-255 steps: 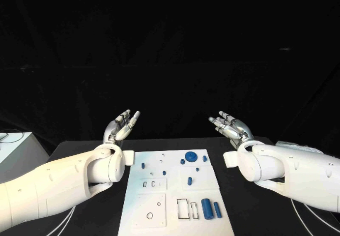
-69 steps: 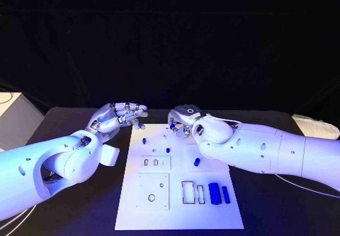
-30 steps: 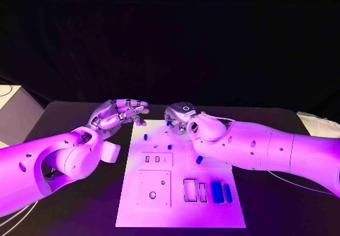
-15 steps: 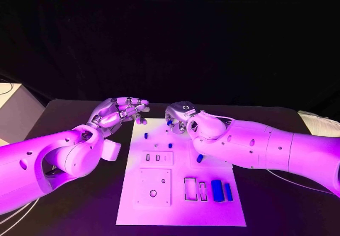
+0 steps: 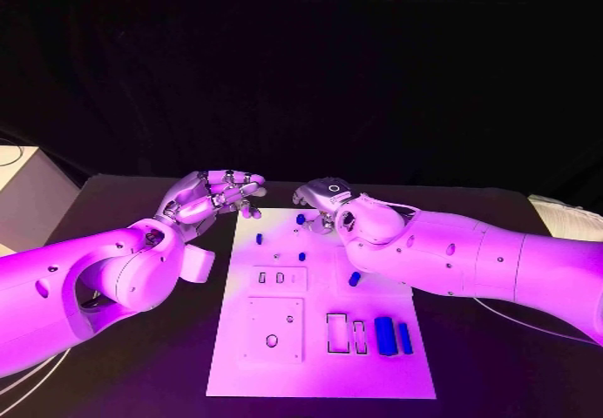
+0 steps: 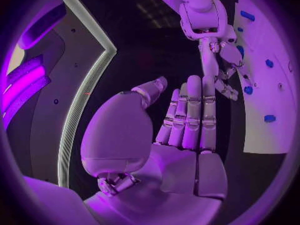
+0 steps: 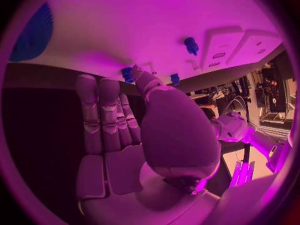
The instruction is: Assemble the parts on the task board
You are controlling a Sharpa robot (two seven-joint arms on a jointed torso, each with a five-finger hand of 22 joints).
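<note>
My left silver many-fingered hand [image 5: 211,196] hovers just off the far left corner of the white rectangular task board [image 5: 252,366], fingers partly curled, holding nothing. My right silver hand [image 5: 324,202] reaches over the board's far edge, fingers pointing down at a small blue peg [image 7: 127,74]; whether they grasp it I cannot tell. Further small blue parts [image 5: 384,335] lie scattered across the board.
</note>
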